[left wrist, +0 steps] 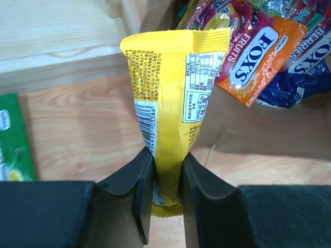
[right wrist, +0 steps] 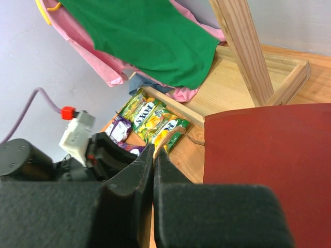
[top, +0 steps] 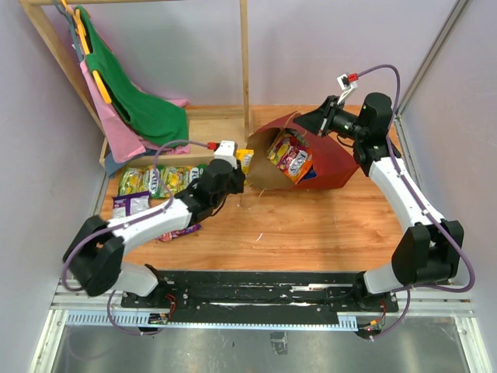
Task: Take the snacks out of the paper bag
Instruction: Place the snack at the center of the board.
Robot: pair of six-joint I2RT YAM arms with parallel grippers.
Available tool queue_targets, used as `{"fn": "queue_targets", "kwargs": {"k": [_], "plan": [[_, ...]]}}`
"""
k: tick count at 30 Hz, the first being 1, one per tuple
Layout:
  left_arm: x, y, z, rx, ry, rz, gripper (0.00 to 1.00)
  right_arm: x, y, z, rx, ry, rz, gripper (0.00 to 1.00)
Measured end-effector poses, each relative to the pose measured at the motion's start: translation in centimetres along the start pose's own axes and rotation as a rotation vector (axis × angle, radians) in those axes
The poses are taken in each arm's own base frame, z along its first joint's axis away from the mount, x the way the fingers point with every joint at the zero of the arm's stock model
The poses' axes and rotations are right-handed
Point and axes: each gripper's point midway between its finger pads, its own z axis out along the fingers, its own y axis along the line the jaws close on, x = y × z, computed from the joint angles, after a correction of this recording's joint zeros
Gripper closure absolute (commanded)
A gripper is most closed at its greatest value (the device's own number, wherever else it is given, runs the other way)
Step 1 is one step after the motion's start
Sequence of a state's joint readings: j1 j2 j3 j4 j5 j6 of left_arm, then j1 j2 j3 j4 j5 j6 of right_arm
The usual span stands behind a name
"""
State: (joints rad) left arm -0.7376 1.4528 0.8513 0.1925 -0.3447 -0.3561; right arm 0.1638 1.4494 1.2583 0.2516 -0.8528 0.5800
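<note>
top view, centre: the paper bag (top: 330, 167) lies tipped, mouth facing left, snacks (top: 291, 159) inside, more packets (top: 159, 180) at left. only the left wrist view shows the left gripper (left wrist: 166, 178) pinching a yellow packet (left wrist: 173, 88). only the right wrist view shows the right gripper (right wrist: 153, 155) clamped on the tan handle (right wrist: 181, 135).

- Left arm (top: 147, 221) lies low, elbow folded out at 8 o'clock, forearm stretched toward 2 o'clock.
- Left gripper (left wrist: 166, 160) — jaws clamped on the lower end of a yellow packet (left wrist: 170, 93) that stands up between them.
- Right arm (top: 404, 194) climbs from its base toward 12 o'clock, the wrist turned to point at 9 o'clock.
- Right gripper (right wrist: 154, 150) — fingers pressed nearly together, pinching a tan loop handle (right wrist: 173, 133) of the paper bag (right wrist: 269, 165) at their tips.
</note>
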Motion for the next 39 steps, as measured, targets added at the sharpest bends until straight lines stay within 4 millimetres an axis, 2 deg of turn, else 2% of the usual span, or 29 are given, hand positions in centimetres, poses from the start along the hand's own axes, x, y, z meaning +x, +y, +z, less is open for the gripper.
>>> {"fn": "queue_targets", "kwargs": {"k": [3, 7, 9, 13, 16, 20, 25, 34, 35, 37, 39], "plan": [[-0.4, 1.4, -3.1, -0.017, -0.012, -0.012, 0.70, -0.1, 0.1, 0.0, -0.003, -0.002, -0.001, 0.99], [0.4, 3.1, -5.6, -0.060, 0.024, -0.025, 0.69, -0.1, 0.1, 0.0, -0.005, -0.003, 0.002, 0.99], [1.7, 3.7, -6.3, -0.076, 0.066, -0.032, 0.68, -0.1, 0.1, 0.0, -0.005, -0.003, 0.003, 0.99], [5.5, 5.2, -7.1, -0.105, 0.194, -0.041, 0.68, -0.2, 0.2, 0.0, -0.006, -0.005, 0.006, 0.99], [6.9, 7.1, -7.2, -0.144, 0.253, -0.069, 0.68, -0.2, 0.2, 0.0, -0.007, -0.006, 0.006, 0.99], [7.7, 9.1, -6.7, -0.209, 0.298, -0.083, 0.69, -0.2, 0.2, 0.0, -0.007, -0.006, 0.006, 0.99], [8.6, 9.7, -5.1, -0.248, 0.354, -0.062, 0.71, -0.2, 0.2, 0.0, -0.007, -0.006, 0.005, 0.99], [7.5, 11.1, -0.8, -0.316, 0.356, -0.056, 0.71, 0.0, -0.1, 0.2, -0.006, -0.002, 0.011, 0.99], [7.3, 11.3, -0.4, -0.322, 0.350, -0.061, 0.69, 0.1, -0.3, 0.3, -0.005, -0.001, 0.012, 0.99], [6.6, 12.0, 0.8, -0.336, 0.335, -0.072, 0.59, 0.3, -0.5, 0.4, -0.003, 0.003, 0.020, 0.99], [6.3, 12.6, 1.9, -0.345, 0.329, -0.080, 0.41, 0.4, -0.8, 0.6, -0.002, 0.006, 0.025, 0.99]]}}
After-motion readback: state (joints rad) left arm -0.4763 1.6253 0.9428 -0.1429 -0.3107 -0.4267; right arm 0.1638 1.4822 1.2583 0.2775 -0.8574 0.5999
